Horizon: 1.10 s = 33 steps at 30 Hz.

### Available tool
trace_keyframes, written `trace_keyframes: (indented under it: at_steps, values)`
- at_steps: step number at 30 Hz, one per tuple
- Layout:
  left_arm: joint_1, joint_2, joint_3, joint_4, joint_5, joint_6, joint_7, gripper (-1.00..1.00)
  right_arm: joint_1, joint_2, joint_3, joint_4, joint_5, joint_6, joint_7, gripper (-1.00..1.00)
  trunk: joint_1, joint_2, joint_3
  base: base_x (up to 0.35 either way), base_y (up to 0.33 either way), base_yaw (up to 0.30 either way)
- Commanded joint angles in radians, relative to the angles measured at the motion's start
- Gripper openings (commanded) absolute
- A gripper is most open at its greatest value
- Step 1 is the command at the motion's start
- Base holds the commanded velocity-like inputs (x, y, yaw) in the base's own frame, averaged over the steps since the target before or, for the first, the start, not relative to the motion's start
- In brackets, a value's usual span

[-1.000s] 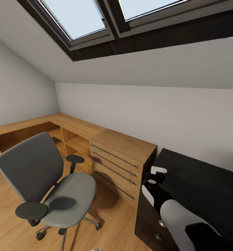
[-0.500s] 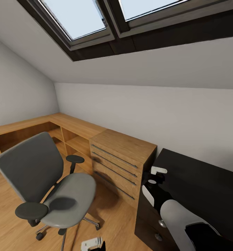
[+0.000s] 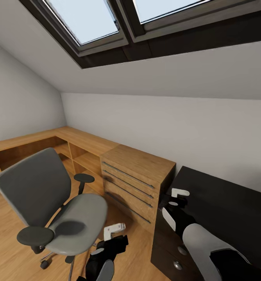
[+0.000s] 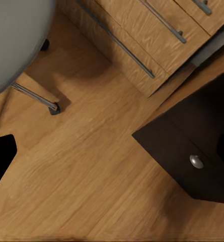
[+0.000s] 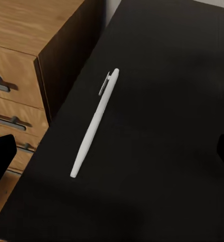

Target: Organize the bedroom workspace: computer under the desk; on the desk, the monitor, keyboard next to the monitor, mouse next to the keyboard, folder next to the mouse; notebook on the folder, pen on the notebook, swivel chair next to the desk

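The black cabinet desk with round silver drawer knobs stands just beside the light wooden drawer unit. On its top, near the edge toward that unit, lies the pen, pale and thin, flat on the dark surface.

The right gripper hangs above that same corner of the black desk, over the pen and apart from it; its jaws stand spread, holding nothing.

The left gripper is low, over the wood floor between the black desk and the swivel chair. I cannot tell how its jaws stand.

The chair sits on the far side of the drawer unit from the black desk, seat bare.
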Motion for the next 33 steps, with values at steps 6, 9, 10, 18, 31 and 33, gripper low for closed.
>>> trace_keyframes:
  at_steps: [6,9,10,18,31,33]
  values:
    - [-0.033,-0.004,0.033,0.027,0.054,0.044,0.012,1.00,-0.002,-0.032,0.002,0.003,-0.042,0.045,-0.001,1.00,0.000,-0.001,-0.001,0.000,0.000,0.000]
    - [-0.040,0.006,0.041,0.020,0.069,0.051,0.014,1.00,-0.005,-0.046,0.000,0.020,-0.089,0.067,0.002,1.00,0.000,-0.001,-0.001,0.000,0.000,0.000]
    - [-0.040,0.011,0.042,0.019,0.071,0.052,0.014,1.00,-0.006,-0.048,0.000,0.024,-0.099,0.072,0.002,1.00,0.000,-0.001,-0.001,0.000,0.000,0.000]
    - [-0.044,0.056,0.045,0.010,0.079,0.055,0.009,1.00,-0.013,-0.050,0.000,0.035,-0.134,0.101,0.003,1.00,0.000,-0.001,-0.001,0.047,0.000,0.000]
    - [-0.044,0.070,0.045,0.013,0.078,0.055,0.012,1.00,-0.013,-0.049,0.006,0.031,-0.141,0.096,0.003,1.00,0.000,-0.001,-0.001,0.258,0.000,0.000]
    - [-0.045,0.070,0.043,0.013,0.078,0.055,0.010,1.00,-0.013,-0.050,0.008,0.028,-0.140,0.089,0.003,1.00,0.000,-0.001,-0.001,0.257,0.000,0.000]
